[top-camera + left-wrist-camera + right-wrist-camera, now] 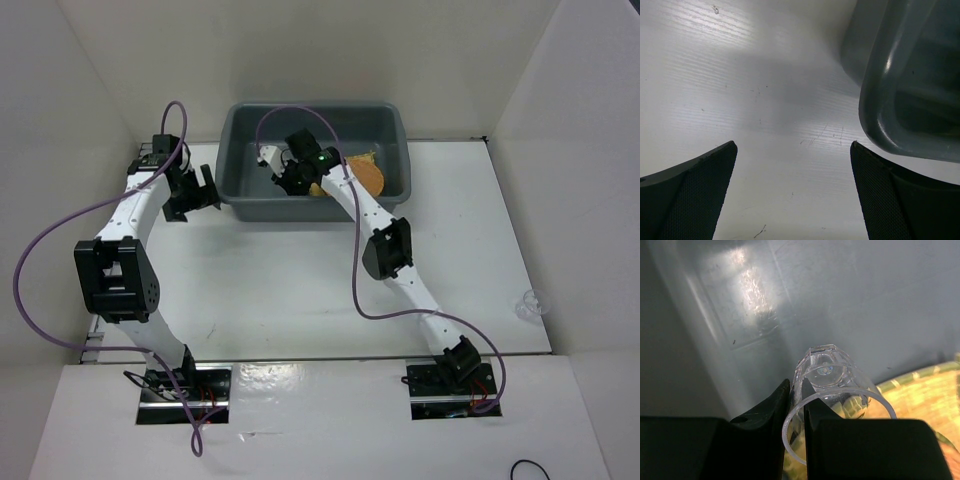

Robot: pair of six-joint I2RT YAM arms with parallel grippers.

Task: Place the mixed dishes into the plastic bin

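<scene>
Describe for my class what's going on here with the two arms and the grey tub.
The right gripper is down inside the grey plastic bin, pinching a clear cup by its wall, one finger inside the rim and one outside. The cup is held at the edge of a woven disc lying in the bin. The left gripper hangs open and empty above the white table, beside the bin's near left corner. Another small clear cup sits near the table's right edge.

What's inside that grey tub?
In the tub: a woven orange-brown disc and the right pincer pinching a clear cup by its rim. The arm hides whatever lies beneath it.
</scene>
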